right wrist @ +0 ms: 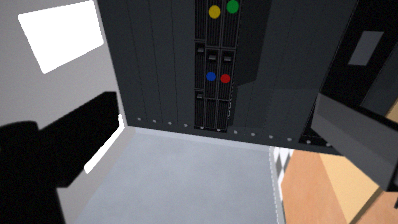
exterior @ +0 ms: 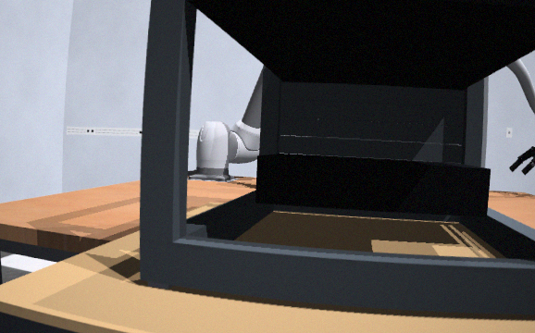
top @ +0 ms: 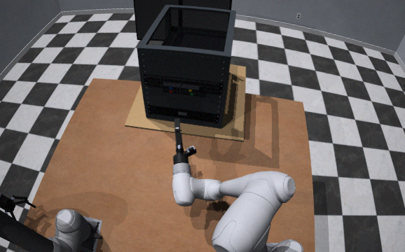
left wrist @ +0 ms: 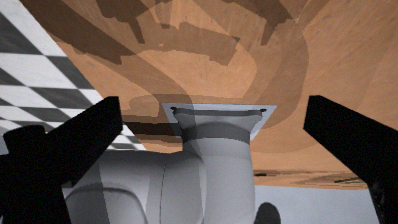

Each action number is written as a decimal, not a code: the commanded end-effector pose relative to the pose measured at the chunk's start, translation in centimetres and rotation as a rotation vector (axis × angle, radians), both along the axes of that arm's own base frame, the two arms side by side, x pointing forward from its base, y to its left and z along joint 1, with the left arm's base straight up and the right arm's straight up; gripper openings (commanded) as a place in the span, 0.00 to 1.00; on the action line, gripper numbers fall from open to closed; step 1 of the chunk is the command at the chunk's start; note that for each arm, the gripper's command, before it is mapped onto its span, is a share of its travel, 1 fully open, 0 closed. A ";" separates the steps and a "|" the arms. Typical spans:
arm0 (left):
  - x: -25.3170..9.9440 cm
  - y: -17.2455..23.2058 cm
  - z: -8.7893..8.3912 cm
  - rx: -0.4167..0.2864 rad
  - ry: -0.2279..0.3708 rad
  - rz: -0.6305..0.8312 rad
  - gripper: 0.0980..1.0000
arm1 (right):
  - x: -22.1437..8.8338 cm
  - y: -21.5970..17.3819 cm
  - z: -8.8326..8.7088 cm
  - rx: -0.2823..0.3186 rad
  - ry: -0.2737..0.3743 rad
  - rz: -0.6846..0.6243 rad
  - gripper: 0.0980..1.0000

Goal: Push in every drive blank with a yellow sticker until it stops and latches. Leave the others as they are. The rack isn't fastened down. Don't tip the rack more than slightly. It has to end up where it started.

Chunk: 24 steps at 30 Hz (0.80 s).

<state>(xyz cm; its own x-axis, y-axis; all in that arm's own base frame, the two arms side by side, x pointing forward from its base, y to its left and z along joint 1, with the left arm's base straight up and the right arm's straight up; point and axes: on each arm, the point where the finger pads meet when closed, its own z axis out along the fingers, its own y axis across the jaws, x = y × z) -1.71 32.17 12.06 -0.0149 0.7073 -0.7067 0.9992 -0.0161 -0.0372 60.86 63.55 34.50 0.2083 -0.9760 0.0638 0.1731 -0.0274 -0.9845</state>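
The dark rack (top: 185, 52) (exterior: 342, 284) (right wrist: 150, 65) stands upright. One drive blank with a yellow sticker (top: 190, 90) (right wrist: 214, 11) is visible on its front, beside a green-stickered blank (top: 191, 94) (right wrist: 232, 6). A blue sticker (top: 171, 88) (right wrist: 211, 76) and a red sticker (top: 171, 92) (right wrist: 225, 78) mark two others. How far each blank stands out is too small to tell. My right gripper (top: 177, 121) (right wrist: 215, 110) is open and empty before the rack's lower front. My left gripper (top: 24, 211) (exterior: 518, 171) (left wrist: 212, 113) is open and empty, far from the rack.
The rack stands on a plywood board (top: 136, 122) (exterior: 110, 307) at the back of the brown table (top: 118, 157) (exterior: 87, 199). A dark lower unit with a grey label (top: 182, 113) (right wrist: 366, 47) is near the right gripper. A dark panel (top: 146, 21) stands behind the rack.
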 end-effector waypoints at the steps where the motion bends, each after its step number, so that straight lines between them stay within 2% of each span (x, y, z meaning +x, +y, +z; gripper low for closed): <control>1: 0.0 0.0 0.0 0.001 0.000 0.000 1.00 | 1.7 0.8 0.7 0.006 0.034 -0.074 1.00; 12: 0.0 0.0 0.0 0.001 0.000 0.000 1.00 | 4.4 2.7 1.7 0.034 0.116 -0.192 1.00; 24: 0.0 0.0 0.0 0.001 0.000 0.000 1.00 | 5.7 3.6 2.1 0.046 0.155 -0.245 1.00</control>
<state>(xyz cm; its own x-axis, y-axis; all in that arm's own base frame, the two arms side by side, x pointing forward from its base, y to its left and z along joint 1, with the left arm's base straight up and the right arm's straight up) -1.71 32.17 12.06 -0.0149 0.7073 -0.7067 0.9992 -0.0161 -0.0372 66.22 66.92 36.39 -0.0173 -0.9998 0.0078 0.0231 -0.0082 -0.9997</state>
